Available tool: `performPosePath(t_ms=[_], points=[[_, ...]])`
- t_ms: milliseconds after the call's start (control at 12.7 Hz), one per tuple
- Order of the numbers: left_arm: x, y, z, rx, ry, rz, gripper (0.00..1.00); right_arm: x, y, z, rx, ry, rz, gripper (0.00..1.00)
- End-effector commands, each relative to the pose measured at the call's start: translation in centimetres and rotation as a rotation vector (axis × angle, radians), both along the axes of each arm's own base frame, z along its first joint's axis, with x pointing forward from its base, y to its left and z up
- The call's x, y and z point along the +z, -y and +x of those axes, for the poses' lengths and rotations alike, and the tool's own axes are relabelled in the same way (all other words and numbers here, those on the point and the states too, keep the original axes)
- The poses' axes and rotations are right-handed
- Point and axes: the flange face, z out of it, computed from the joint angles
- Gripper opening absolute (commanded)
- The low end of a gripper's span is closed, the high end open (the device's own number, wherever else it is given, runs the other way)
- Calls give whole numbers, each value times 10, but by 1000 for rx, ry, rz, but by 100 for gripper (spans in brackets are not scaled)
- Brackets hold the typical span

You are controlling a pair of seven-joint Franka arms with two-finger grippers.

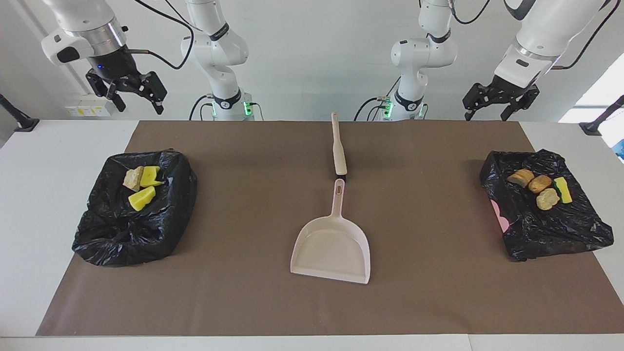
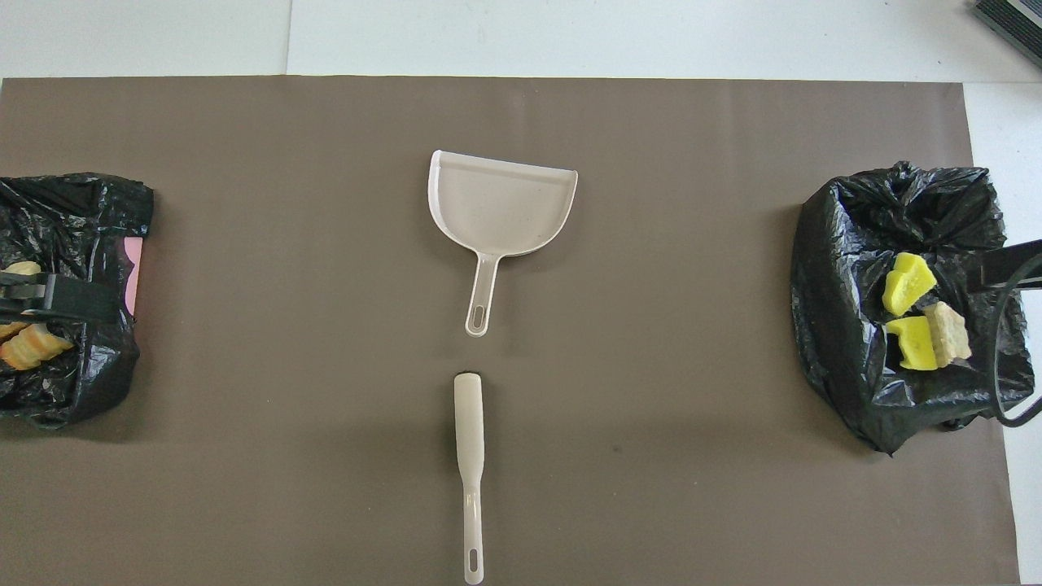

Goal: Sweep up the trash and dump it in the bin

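Trash sits in two groups, each on a black bag-lined bin. Group one: two bright yellow, sponge-like wedges and one pale tan, crusty lump, touching or nearly touching, on the bin at the right arm's end of the table. Group two: three tan-to-brown bread-like lumps and one yellow-green sponge strip, in a close cluster on the bin at the left arm's end.

Orientation, facing view: the lower yellow wedge of group one has its long axis from 8 o'clock to 2 o'clock; the upper wedge lies roughly 9 to 3 o'clock, with the tan lump touching its 9 o'clock side. In group two the three lumps form a row running from 10 o'clock down to 4 o'clock; the sponge strip lies at the row's 3 o'clock side, long axis near 11 to 5 o'clock.

A beige dustpan lies at the centre of the brown mat, handle at 12 o'clock, toward the robots, mouth at 6 o'clock. A beige brush handle lies in line with it, nearer to the robots, just apart from the pan handle.

The left gripper hangs raised above the table edge, at 12 o'clock from group two, jaws spread wide, holding nothing. The right gripper hangs raised at 12 o'clock from group one, jaws likewise spread and empty.
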Motion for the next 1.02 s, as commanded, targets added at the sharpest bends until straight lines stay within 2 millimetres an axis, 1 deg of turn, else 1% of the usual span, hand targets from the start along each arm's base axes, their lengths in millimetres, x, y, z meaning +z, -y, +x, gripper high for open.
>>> performPosePath(t_ms=[0,550,942], points=[[0,-3,-8,-1,26,-17,100,1,-1,-5,-10,3,18,100],[-4,-1,-7,-1,31,-50,100,1,-1,-5,-10,3,18,100],[-1,-2,-4,2,38,-39,100,1,-2,-5,-8,3,18,100]])
